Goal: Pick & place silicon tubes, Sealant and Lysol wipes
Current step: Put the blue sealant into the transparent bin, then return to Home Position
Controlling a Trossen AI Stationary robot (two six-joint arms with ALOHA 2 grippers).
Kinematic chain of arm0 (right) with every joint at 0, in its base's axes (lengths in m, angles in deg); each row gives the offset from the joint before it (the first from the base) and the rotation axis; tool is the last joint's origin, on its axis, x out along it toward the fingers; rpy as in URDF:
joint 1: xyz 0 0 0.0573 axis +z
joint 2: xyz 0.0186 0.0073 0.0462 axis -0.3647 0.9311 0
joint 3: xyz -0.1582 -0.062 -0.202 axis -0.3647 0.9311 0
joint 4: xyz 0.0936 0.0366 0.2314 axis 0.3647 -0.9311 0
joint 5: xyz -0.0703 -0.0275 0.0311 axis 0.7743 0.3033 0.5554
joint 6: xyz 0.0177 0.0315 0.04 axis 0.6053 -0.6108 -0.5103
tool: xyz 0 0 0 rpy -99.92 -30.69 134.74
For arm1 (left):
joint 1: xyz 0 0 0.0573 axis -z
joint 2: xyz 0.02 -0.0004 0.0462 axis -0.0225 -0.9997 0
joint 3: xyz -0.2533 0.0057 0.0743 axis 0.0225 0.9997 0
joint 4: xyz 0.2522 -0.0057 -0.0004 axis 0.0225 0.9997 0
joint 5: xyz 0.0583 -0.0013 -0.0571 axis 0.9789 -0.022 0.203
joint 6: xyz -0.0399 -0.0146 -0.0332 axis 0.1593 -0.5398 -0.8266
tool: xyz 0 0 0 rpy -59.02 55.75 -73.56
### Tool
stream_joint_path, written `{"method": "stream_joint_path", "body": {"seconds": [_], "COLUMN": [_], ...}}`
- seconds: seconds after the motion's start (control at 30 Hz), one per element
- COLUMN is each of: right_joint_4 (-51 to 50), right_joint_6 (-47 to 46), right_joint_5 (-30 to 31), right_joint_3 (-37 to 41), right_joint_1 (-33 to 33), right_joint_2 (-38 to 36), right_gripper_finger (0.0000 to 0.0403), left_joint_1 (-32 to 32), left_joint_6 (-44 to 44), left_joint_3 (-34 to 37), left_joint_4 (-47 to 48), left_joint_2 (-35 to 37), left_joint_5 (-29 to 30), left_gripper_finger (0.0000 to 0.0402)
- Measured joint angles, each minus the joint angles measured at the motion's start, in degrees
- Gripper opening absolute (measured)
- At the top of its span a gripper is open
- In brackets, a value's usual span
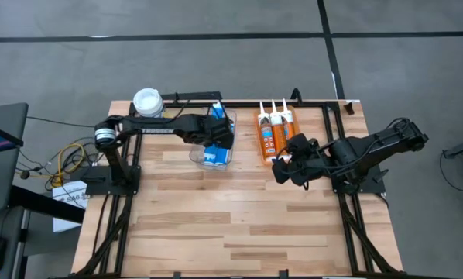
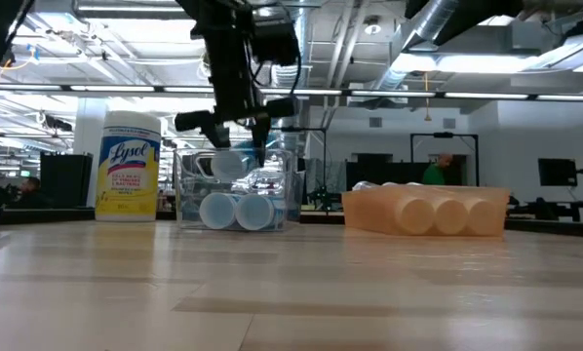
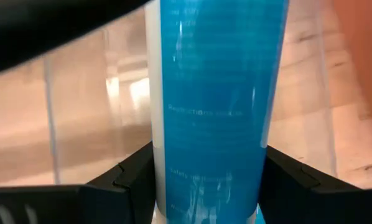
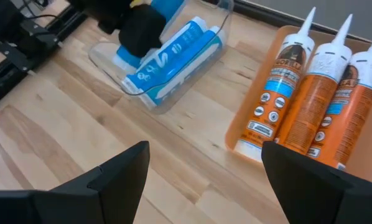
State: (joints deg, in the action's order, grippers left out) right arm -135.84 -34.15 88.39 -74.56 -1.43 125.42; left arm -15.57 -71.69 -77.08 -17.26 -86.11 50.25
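My left gripper reaches down into a clear plastic bin at the table's far middle, shut on a blue silicone tube. Two more blue-and-white tubes lie side by side on the bin's floor, their round ends facing the near edge. The Lysol wipes canister stands upright left of the bin. Three orange sealant tubes lie in an orange tray right of the bin. My right gripper is open and empty over the table, by the tray's near end. My left gripper pinches the blue tube's round body between its two fingers, which lie across it. The fingers come from above, pointing down into the bin. The tube's end shows above the two lying tubes; whether it rests on them I cannot tell.
Black frame rails run along the table's far and side edges. The arm bases stand at the left and right edges. Bare wooden tabletop fills the near half.
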Motion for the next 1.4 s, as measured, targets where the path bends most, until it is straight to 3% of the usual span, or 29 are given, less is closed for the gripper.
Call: {"method": "stream_joint_path", "body": {"seconds": [0.67,0.97,1.2,1.4], "right_joint_4": [-1.5,-1.5,-1.7,-3.7], "right_joint_6": [-0.6,-0.5,0.4,3.0], "right_joint_5": [-0.1,-0.1,-0.1,-0.2], "right_joint_3": [0.0,0.0,0.0,0.0], "right_joint_1": [0.0,0.0,0.0,0.1], "right_joint_2": [0.0,0.0,-0.3,-2.4], "right_gripper_finger": [0.0302,0.0302,0.0302,0.0302], "left_joint_1": [-0.7,-0.7,-0.8,-0.4], "left_joint_6": [-0.7,0.0,5.0,7.4], "left_joint_3": [0.0,0.0,0.0,0.0], "left_joint_4": [0.7,0.1,-2.0,-0.6], "left_joint_2": [-5.3,-5.4,-3.9,5.0], "left_joint_5": [-4.5,-5.6,-7.7,-8.1], "left_gripper_finger": [0.0200,0.0301,0.0317,0.0318]}}
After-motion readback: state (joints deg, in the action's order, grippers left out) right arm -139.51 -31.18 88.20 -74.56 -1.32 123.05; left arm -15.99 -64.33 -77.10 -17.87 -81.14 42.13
